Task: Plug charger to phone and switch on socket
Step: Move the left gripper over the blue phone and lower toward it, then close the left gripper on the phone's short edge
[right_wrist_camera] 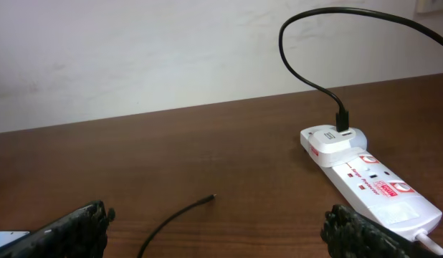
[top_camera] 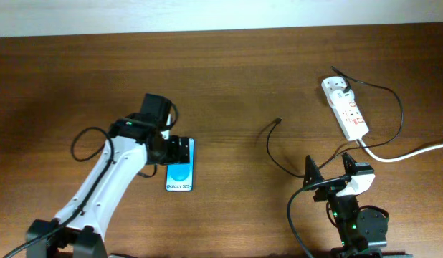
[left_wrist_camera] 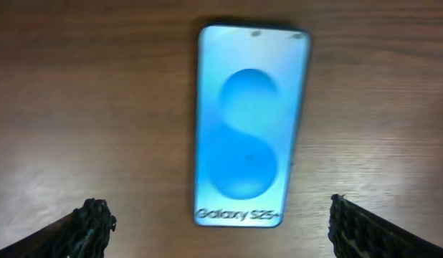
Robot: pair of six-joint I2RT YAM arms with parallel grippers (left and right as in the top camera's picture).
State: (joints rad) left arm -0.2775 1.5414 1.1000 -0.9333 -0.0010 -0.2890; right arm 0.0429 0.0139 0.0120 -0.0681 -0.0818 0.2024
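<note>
Wood-grain table (top_camera: 229, 72): brown, carrying all items listed.
Phone (left_wrist_camera: 246, 129): flat, screen up and lit blue, at 8 o'clock from the table's centre in the overhead view; its upper end is under the left gripper.
Left gripper (left_wrist_camera: 221, 229): above the phone, fingers (left_wrist_camera: 92, 222) spread wide to either side of it, gripping nothing.
Charger (top_camera: 269, 147): thin black cable, one end plugged into the socket's far end; the free connector tip lies bare on the table at 2 o'clock from the phone, well apart from it.
Socket (right_wrist_camera: 372, 179): white power strip at 2 o'clock from centre; switch positions cannot be read.
Right gripper (right_wrist_camera: 218, 233): at 4 o'clock, fingers parted, empty.
White cord (top_camera: 415, 150): runs from the socket towards 3 o'clock.
</note>
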